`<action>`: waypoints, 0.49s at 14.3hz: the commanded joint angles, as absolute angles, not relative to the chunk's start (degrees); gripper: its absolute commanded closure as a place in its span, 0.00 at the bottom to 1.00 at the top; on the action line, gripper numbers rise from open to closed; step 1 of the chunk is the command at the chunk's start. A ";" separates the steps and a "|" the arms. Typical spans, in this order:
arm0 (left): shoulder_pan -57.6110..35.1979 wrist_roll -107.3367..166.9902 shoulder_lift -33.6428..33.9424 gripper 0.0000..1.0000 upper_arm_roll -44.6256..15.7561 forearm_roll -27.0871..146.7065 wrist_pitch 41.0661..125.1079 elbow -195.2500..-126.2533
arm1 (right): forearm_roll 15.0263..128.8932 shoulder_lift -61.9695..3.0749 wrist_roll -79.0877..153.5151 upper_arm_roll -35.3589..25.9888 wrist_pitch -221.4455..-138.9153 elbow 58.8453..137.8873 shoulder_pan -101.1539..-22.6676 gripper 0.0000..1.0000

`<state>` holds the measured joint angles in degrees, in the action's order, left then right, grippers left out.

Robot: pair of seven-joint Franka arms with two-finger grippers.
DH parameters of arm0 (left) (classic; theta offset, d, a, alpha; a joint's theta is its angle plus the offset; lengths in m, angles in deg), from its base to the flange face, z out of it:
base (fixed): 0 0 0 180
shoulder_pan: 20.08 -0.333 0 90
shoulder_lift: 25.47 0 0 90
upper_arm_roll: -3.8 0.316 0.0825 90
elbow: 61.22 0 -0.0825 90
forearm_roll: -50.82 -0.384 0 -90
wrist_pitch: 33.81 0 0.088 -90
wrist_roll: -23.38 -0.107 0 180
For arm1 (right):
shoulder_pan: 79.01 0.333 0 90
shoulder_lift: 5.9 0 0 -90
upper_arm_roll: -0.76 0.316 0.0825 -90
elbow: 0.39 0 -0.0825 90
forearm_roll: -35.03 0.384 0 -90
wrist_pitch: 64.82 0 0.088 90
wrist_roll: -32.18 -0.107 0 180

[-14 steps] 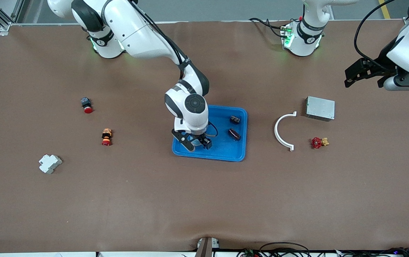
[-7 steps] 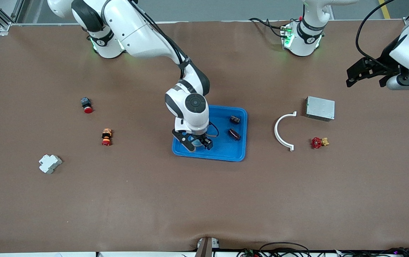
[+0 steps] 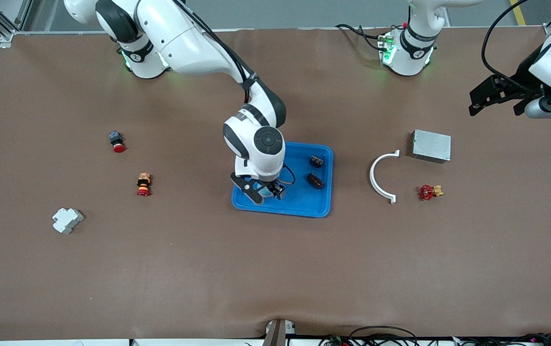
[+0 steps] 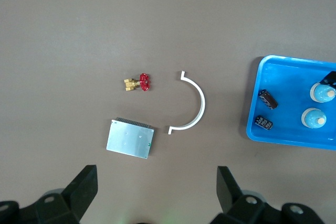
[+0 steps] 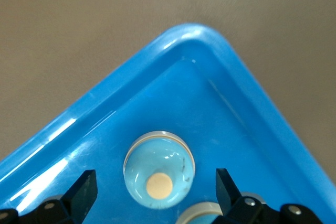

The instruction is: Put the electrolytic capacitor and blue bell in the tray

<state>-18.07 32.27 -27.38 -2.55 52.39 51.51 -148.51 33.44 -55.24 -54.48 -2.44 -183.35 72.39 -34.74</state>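
Note:
The bright-blue tray (image 3: 304, 213) lies mid-table. My right gripper (image 3: 264, 191) hangs low over the tray's corner nearest the right arm's end, open, its fingers apart on either side of a light-blue bell (image 5: 159, 170) that stands on the tray floor (image 5: 199, 35). A second bell (image 5: 205, 216) shows partly beside it. A dark cylindrical capacitor (image 3: 315, 180) and a small black component (image 3: 316, 160) lie in the tray toward the left arm's end. My left gripper (image 3: 494, 103) is open and empty, high over the table at the left arm's end.
A white half-ring (image 3: 382, 177), a grey metal box (image 3: 431, 145) and a red-handled valve (image 3: 429, 192) lie toward the left arm's end. Two red push-buttons (image 3: 117, 142) (image 3: 143, 185) and a white block (image 3: 67, 220) lie toward the right arm's end.
My right gripper has shifted only slightly over the tray, still open around the bell. My left gripper has hardly moved.

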 commanded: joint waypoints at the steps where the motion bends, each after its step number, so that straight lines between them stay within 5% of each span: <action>1: -18.59 32.17 -28.20 0.00 -2.70 51.36 51.71 -149.37 | 33.62 -51.97 -45.65 -1.70 -176.30 70.89 -38.74 0.00; 7: -18.59 31.37 -28.81 0.00 -2.61 49.93 51.71 -149.28 | 33.27 -43.08 -9.28 -2.31 -164.24 71.41 -49.19 0.00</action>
<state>-18.20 32.21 -27.40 -2.53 50.15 51.51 -148.60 33.50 -46.56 -19.58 -3.05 -166.97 69.83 -45.79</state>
